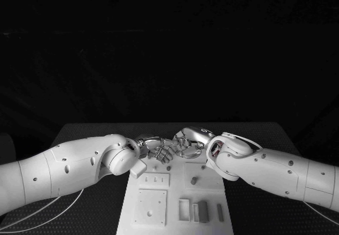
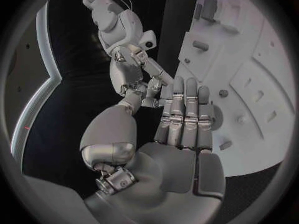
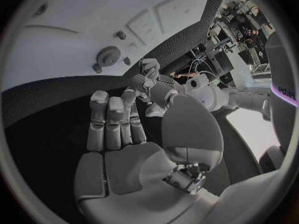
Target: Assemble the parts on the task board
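Note:
The white task board [image 1: 177,196] lies down the middle of the table; its far end also shows in the left wrist view [image 2: 249,84] and the right wrist view [image 3: 74,40]. Small parts stand on it: a short peg [image 1: 193,180], upright blocks [image 1: 203,211], a round piece [image 3: 109,56]. My left hand [image 1: 157,151] and right hand [image 1: 189,144] meet fingertip to fingertip above the board's far end. The left hand [image 2: 181,119] keeps its fingers straight and side by side, and the right hand's fingertips [image 2: 151,90] sit between its thumb and fingers. Any part between them is hidden.
Two flat square plates [image 1: 151,206] with holes lie on the board's left half. Black table [image 1: 92,210] shows on both sides of the board. Both forearms slant in over the board's far corners, and cables [image 1: 42,215] hang under the left arm.

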### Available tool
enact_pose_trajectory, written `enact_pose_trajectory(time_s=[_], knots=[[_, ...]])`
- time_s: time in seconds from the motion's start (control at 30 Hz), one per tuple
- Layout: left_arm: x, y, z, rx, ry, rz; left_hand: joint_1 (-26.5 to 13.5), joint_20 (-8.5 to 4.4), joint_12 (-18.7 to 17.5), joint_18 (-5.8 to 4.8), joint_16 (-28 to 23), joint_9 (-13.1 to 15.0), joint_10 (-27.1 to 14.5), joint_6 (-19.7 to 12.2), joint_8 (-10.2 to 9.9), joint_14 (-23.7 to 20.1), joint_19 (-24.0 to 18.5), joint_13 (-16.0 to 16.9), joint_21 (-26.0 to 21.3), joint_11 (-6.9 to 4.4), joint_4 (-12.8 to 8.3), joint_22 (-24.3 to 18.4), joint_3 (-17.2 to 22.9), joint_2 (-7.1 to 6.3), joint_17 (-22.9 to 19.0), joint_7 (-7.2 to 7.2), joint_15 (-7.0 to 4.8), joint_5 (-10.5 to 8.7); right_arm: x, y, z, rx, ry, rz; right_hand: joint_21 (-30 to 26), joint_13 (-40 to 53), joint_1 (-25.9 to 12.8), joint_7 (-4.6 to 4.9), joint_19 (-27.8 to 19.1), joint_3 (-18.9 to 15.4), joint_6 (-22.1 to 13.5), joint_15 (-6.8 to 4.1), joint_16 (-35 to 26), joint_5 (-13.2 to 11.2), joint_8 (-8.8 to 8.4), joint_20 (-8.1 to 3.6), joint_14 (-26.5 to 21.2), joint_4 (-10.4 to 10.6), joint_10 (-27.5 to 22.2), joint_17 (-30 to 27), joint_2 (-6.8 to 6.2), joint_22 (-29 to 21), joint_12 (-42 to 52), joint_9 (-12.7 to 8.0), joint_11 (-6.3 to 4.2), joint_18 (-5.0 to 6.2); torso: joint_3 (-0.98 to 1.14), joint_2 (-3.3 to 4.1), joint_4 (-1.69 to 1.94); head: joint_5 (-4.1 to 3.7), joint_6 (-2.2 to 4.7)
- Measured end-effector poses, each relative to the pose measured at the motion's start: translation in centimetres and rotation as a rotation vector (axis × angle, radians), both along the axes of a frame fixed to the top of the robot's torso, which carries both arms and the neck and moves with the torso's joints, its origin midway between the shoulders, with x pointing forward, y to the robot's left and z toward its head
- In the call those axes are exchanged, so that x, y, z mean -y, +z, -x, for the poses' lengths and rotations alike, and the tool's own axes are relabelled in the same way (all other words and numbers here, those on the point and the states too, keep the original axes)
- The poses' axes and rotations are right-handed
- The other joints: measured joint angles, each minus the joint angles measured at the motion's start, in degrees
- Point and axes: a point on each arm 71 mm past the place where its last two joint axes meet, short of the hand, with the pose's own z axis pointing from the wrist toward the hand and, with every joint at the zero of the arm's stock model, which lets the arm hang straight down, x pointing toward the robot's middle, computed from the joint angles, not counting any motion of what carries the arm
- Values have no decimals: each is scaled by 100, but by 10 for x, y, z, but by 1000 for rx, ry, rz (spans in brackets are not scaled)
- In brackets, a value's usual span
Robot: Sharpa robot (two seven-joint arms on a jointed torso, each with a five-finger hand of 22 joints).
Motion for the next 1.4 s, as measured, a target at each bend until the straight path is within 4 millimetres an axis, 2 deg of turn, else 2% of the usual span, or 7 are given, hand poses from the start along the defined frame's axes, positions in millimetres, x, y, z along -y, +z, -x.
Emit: enact_pose_trajectory(time_s=[0.93, 1.07, 1.23, 1.4], knots=[[-2, -2, -2, -4, 2, -31, 67, 0, 0, -11, 0, -2, 0, -3, -32, 0, 0, 18, 0, 0, -28, 1, 28, 67, 12, 3, 0, 0, -7, 1, 2, 0, 18, -4, -1, 0, -26, -12, -1, -1, 12, 1, 0, 21, 1, 1, 1, 0, 8, 4, -29, 0, 23, 1, 8, 1, 1, -1, 1, -7, -35], [-1, -3, -2, -4, 0, -32, 100, 0, 0, -12, 0, 9, 0, -12, -42, 0, 0, 35, 22, 0, -86, 4, 16, 99, 28, 12, 0, 0, -8, 1, 0, -2, 16, -1, -1, 0, -18, -14, -7, -1, 14, 2, 0, 21, 29, 7, 0, -1, 8, 4, -21, 0, 22, 2, 8, 1, -2, 0, -3, -6, -36], [-1, -3, -2, -6, -2, -34, 296, 0, 0, -13, 0, 35, 0, 21, -42, 0, 0, 77, 32, 0, -287, 3, 60, 225, 65, -21, 0, 0, -9, 1, 0, -4, 18, 0, -1, 0, -11, -14, -8, -1, 14, 2, 0, 21, 30, 9, 0, -1, 8, 4, -14, -1, 22, 2, 8, 1, -3, 0, -4, -18, -37], [-1, -4, -2, -7, -3, -37, 432, 0, 0, -15, 0, 54, 68, 77, -42, 22, 0, 111, 45, -26, -408, 3, 107, 308, 95, -45, -23, 102, -9, 1, 0, -5, 19, 1, -1, -1, -11, -15, -9, -2, 15, 2, 0, 20, 30, 9, 0, -2, 8, 3, -14, -1, 22, 2, 8, 1, -2, 1, 1, -27, -47]])
